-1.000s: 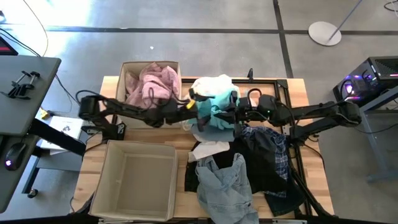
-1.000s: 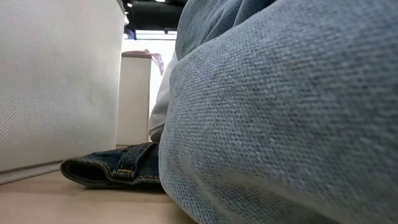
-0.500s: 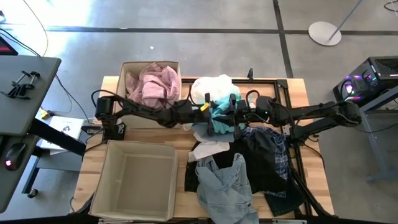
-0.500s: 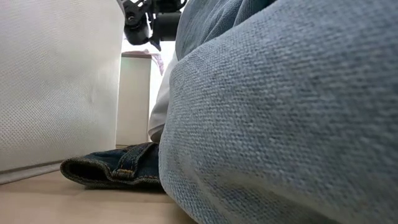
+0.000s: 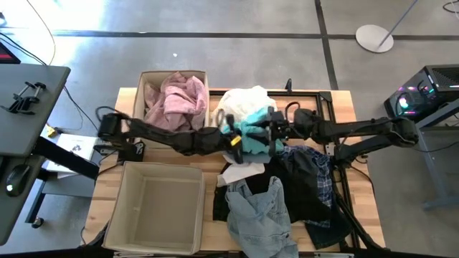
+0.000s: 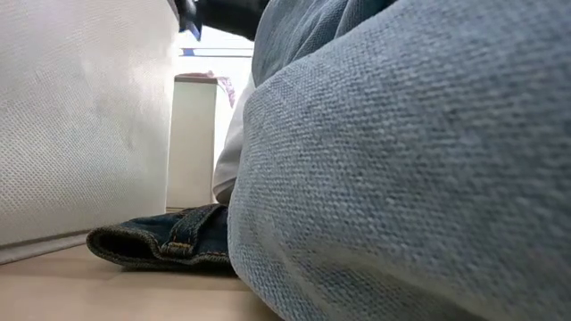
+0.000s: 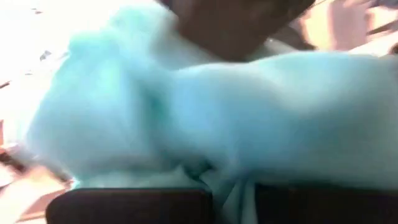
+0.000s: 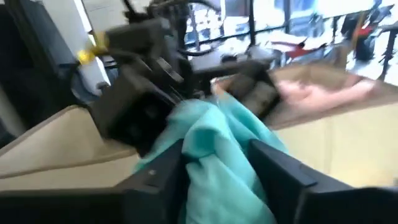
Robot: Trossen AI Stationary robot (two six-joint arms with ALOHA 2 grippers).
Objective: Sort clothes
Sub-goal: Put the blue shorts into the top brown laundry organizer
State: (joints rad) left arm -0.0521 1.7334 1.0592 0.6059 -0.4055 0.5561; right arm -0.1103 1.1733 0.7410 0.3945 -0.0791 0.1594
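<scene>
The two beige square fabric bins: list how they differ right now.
The far beige square fabric bin holds a crumpled pink garment; the near beige square fabric bin shows only its bare floor. The far bin stands at the table's back edge, beside the left arm; the near one sits at the front edge and looks larger in the high view. Both are open-topped, same fabric.

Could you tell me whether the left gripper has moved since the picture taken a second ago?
Yes. In the high view the left gripper has travelled away from the bin with pink clothes, toward the right arm, and is now shut on the turquoise garment.
</scene>
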